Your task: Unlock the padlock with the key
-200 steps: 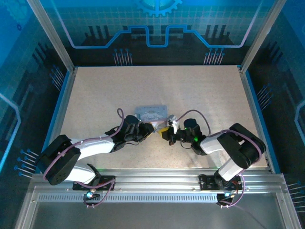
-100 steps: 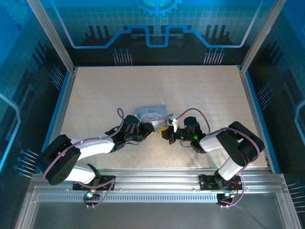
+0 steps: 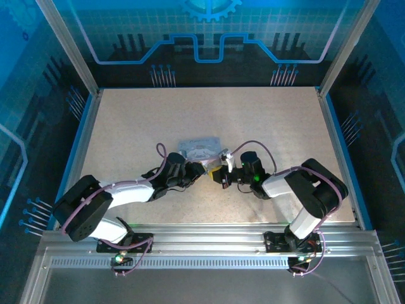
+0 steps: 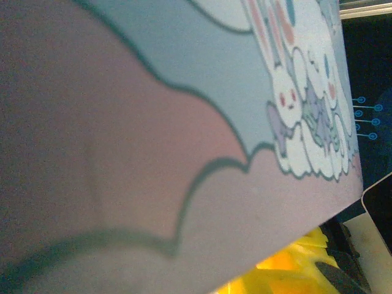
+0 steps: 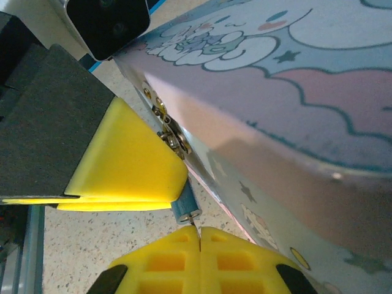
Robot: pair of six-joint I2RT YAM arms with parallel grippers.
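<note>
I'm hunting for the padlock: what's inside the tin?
Hidden: the tin looks closed, its printed lid covering the contents. A small metal clasp shows on its outer edge.

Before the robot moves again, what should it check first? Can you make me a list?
1. Right gripper pinching the key: ok, fingertips are together on it.
2. Key close to the small metal latch on the tin: ok, near but not touching.
3. Padlock keyhole in sight: cannot tell, too small.
4. Left gripper steadying the tin: cannot tell; one yellow pad lies against its edge.
5. Key lined up with the lock: cannot tell.
</note>
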